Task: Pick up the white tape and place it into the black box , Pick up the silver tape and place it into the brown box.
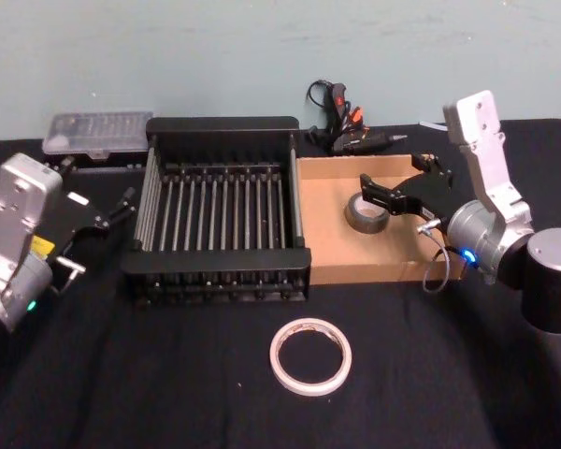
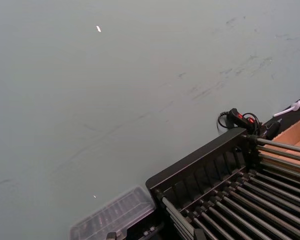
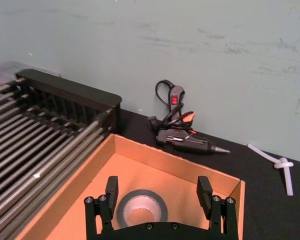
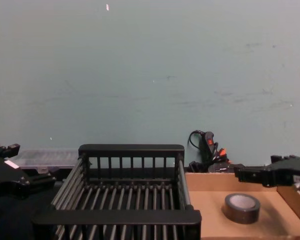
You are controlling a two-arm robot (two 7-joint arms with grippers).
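The silver tape (image 1: 366,215) lay flat in the brown box (image 1: 323,234), right of centre in the head view, with the right gripper (image 1: 404,190) spread open just above it, holding nothing. The white tape (image 1: 309,355) lay flat on the table at lower centre, in front of the black box (image 1: 220,271). It sat down and to the right of the left gripper (image 1: 101,224), at the left edge, which looked the better placed; that one was open.

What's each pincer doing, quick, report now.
Left pincer: open, empty, beside the black box.
Right pincer: open, empty, above the silver tape in the brown box.
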